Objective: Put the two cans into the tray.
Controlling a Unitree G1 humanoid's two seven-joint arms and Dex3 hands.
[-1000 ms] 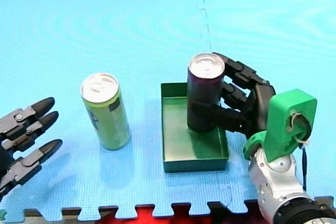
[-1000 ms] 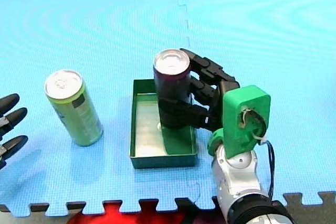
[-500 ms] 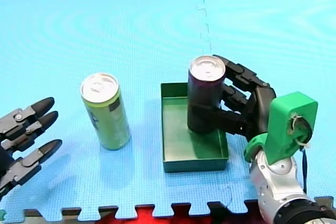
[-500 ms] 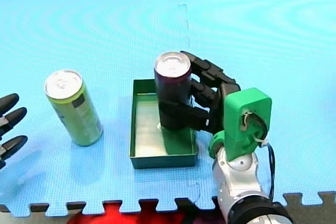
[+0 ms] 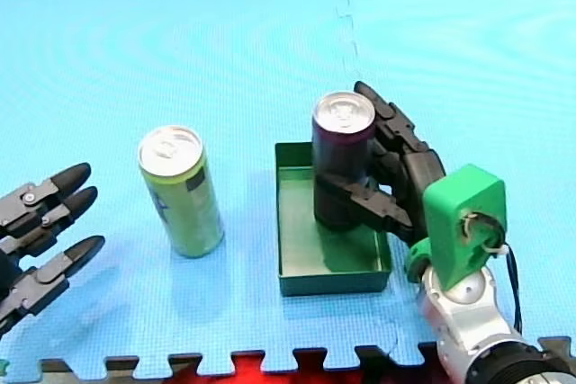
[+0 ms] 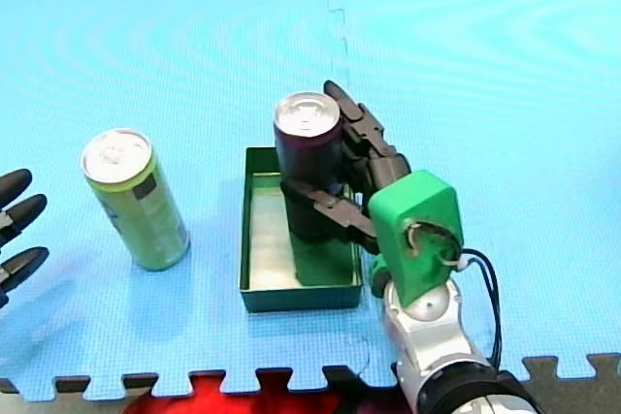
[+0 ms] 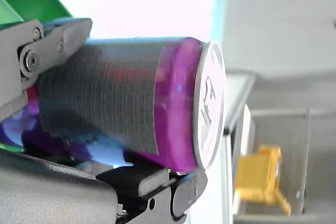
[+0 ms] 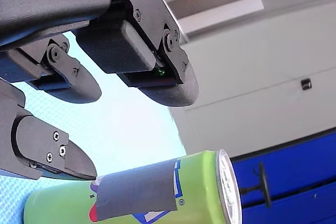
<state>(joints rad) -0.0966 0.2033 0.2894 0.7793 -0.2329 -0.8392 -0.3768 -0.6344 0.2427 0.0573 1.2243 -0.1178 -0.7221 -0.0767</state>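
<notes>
Both head views look down, slightly apart, on one tray (image 5: 333, 281); wrist views sit close.

Present on the one blue foam mat (image 5: 180, 42) are two upright drink cans, comprising one purple can (image 5: 342, 168) and one green can (image 5: 183, 195), one shallow green tray (image 5: 333, 281), and two black three-finger robot hands, comprising one left hand (image 5: 36, 240) and one right hand (image 5: 400, 182).

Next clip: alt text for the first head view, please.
The robot's right hand grips an upright purple can within the walls of a green tray; whether the can touches the tray floor cannot be told. A green can stands upright on the blue foam mat left of the tray, and the open left hand is at the near left edge.
</notes>
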